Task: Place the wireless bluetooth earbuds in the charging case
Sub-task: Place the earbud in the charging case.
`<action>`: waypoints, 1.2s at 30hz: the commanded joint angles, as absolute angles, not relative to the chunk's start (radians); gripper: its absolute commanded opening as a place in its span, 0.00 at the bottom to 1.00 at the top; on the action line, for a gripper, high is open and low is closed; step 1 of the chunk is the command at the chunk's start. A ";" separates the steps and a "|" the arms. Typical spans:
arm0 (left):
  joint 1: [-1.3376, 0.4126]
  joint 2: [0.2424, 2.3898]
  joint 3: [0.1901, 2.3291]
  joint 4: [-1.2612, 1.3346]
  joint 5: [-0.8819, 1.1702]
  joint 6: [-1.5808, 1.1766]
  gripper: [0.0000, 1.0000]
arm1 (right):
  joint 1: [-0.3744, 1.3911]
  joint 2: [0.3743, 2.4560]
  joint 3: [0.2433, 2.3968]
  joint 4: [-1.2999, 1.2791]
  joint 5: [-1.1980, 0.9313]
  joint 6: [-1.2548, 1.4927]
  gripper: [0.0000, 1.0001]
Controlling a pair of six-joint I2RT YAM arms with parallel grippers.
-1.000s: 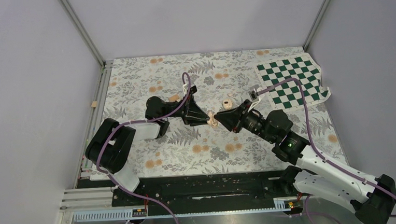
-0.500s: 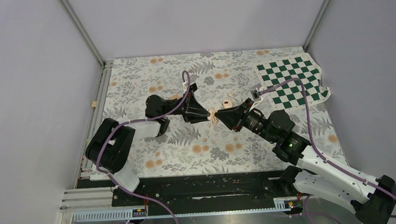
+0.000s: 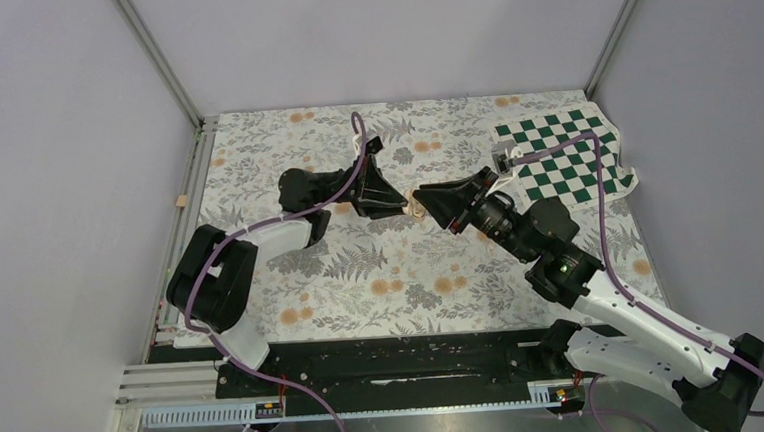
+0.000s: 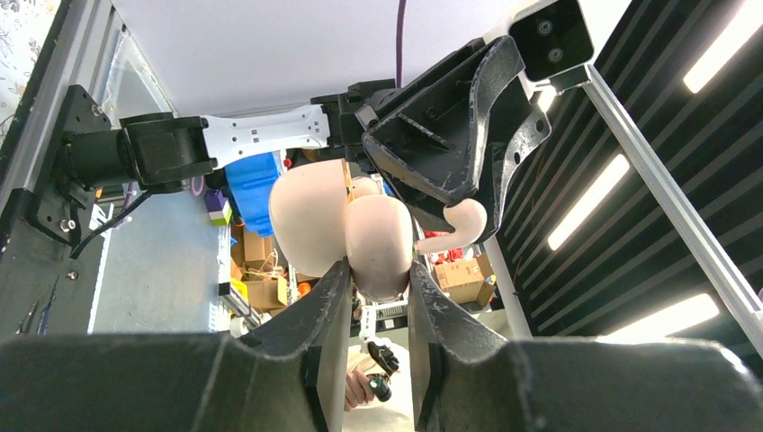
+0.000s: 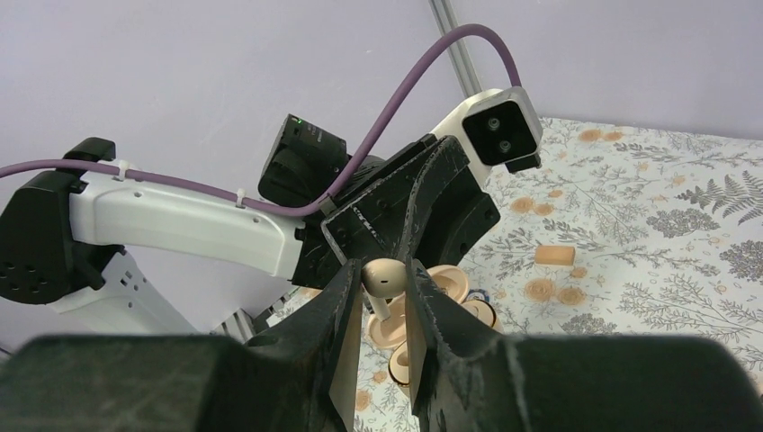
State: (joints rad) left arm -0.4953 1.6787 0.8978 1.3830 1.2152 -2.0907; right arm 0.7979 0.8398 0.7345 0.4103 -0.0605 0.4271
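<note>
Two grips — left end effector (image 4: pixel 378 266) clamps charging case (image 4: pixel 360 225) | right end effector (image 5: pixel 381 286) pinches earbud (image 5: pixel 387 270) | case part-hidden

Setting: robotics lab, enclosed test cell.
Enclosure: plain pale walls (image 3: pixel 377 36) on aluminium posts (image 3: pixel 156 59), upper part of the top view.
Bench: floral cover (image 3: pixel 382 276); black mounting rail (image 3: pixel 397 360) along the bottom edge.
Calibration: green-and-white checkerboard sheet (image 3: pixel 563 155), upper right.
Beyond the cell: strip lights (image 4: pixel 589 202) on a slatted ceiling, right of the left wrist view; cardboard boxes (image 4: pixel 255 292), lower centre-left.
</note>
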 commanded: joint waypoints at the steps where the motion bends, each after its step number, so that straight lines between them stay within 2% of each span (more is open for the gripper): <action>1: -0.484 1.692 0.941 1.459 1.215 -2.193 0.00 | 0.784 0.838 0.767 0.457 -0.037 0.388 0.00; 10: -0.402 1.787 0.878 1.464 1.290 -2.094 0.00 | 0.765 0.811 0.632 0.552 -0.059 0.408 0.00; 18: -0.317 1.777 0.874 1.463 1.385 -2.077 0.00 | 0.677 0.912 0.530 0.836 -0.295 0.448 0.00; 21: -0.317 1.776 0.863 1.462 1.387 -2.078 0.00 | 0.667 0.947 0.504 0.960 -0.320 0.447 0.00; 25: -0.317 1.785 0.856 1.462 1.388 -2.086 0.00 | 0.666 0.982 0.539 0.952 -0.377 0.436 0.00; 36: -0.360 1.784 0.874 1.463 1.378 -2.117 0.00 | 0.665 1.082 0.525 1.126 -0.369 0.441 0.00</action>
State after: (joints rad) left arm -0.3389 1.8149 0.8608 1.3937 1.3674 -2.0907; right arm 0.6708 1.0554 0.5034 0.9920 -0.3584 0.4458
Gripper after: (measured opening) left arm 0.247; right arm 0.273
